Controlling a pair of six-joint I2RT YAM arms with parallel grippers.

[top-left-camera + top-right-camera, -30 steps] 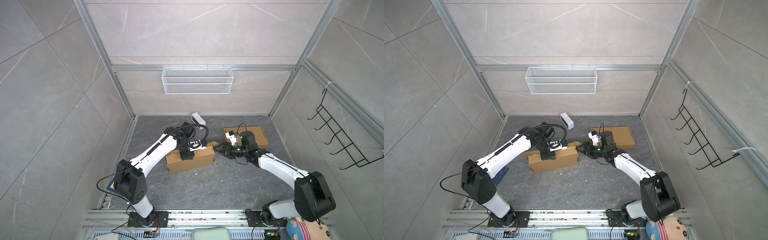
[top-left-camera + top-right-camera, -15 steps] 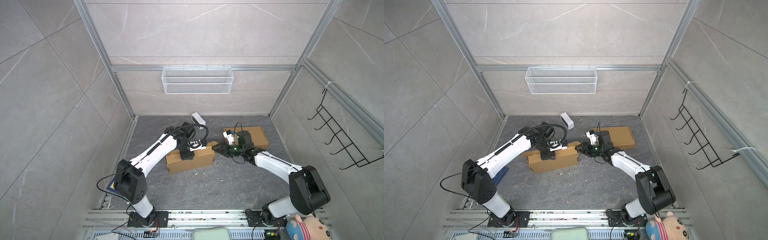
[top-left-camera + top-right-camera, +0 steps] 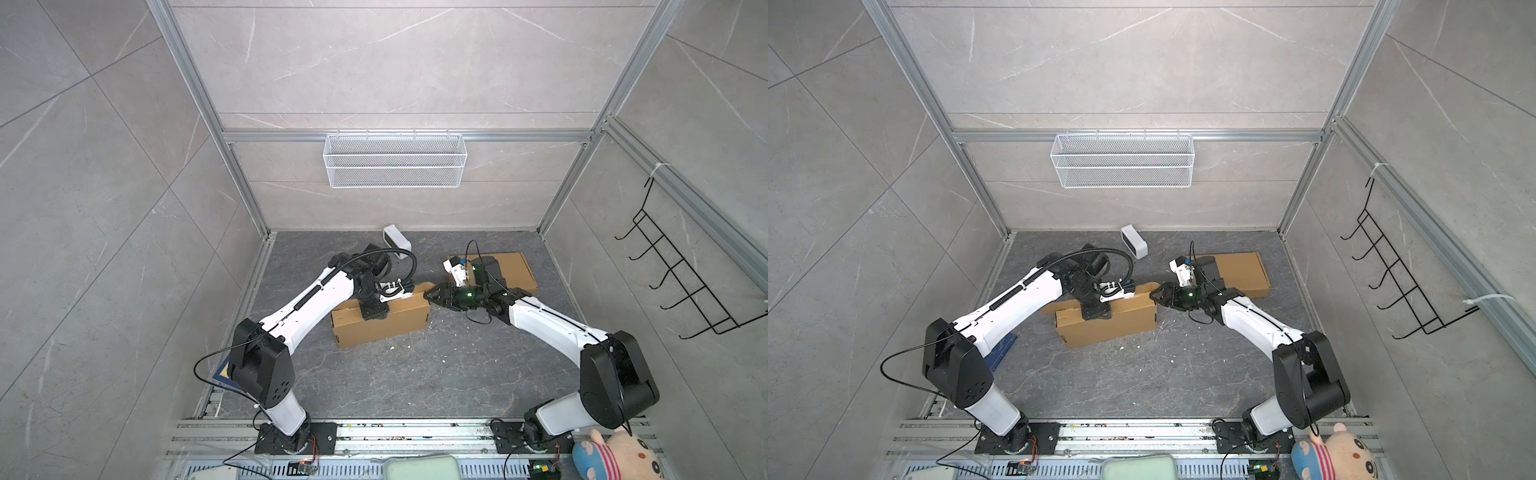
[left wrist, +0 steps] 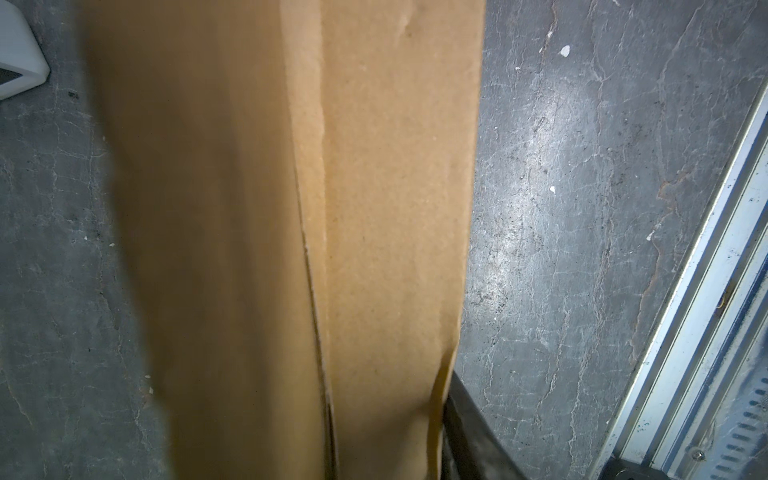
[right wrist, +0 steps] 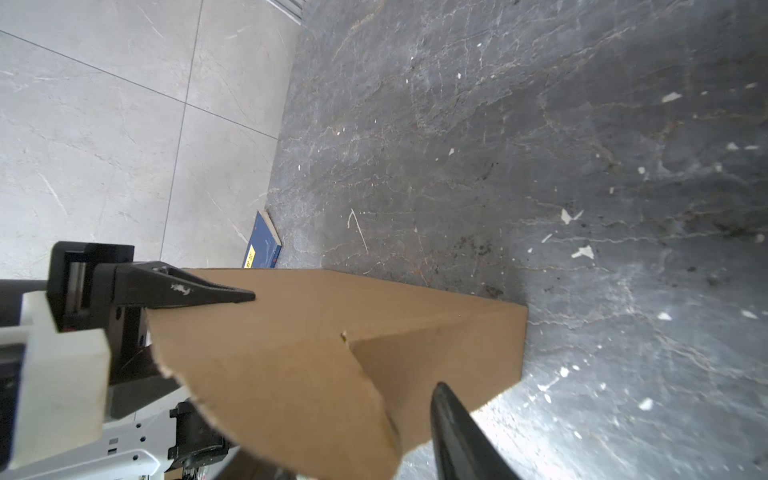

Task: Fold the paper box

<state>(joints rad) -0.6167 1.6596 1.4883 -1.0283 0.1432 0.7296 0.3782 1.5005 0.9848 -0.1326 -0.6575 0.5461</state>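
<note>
So the paper box (image 3: 386, 328) sits roughly mid-floor in both top views. It's plain brown cardboard, a long rectangular tube, matte and slightly fuzzy up close. The left wrist view shows a raw cut edge where one panel overlaps another, running lengthwise down the box (image 4: 374, 208).

The left gripper (image 3: 374, 313) comes down over the top of the box near its middle and is clamped on it. The right wrist view shows one black wedge-shaped finger (image 5: 187, 291) lying flat against a long face. The left wrist view catches another finger (image 4: 465, 436) tight against the opposite cardboard edge.

The right gripper (image 3: 430, 296) is at the right end of the box with its fingers spread apart. One glossy black finger (image 5: 457, 428) sits just beside the end face. The other is hidden behind the end flap (image 5: 282, 395), a rounded tongue of cardboard with a rough, nibbled edge. I can't tell if anything is actually pinched there.

The floor (image 3: 415, 374) is a dark grey stone-look slab, veined and cracked-looking, with small white crumbs scattered on it. A flat cardboard sheet (image 3: 515, 270) lies behind the right arm. A small white blocky device (image 3: 397, 241) sits near the back wall, and a thin blue book (image 5: 264, 245) lies at the left edge of the floor. There's a white wire-mesh basket (image 3: 395, 160) on the back wall, a black wire hook rack (image 3: 681, 282) on the right wall, and a plush toy (image 3: 615, 455) down in the front corner.
</note>
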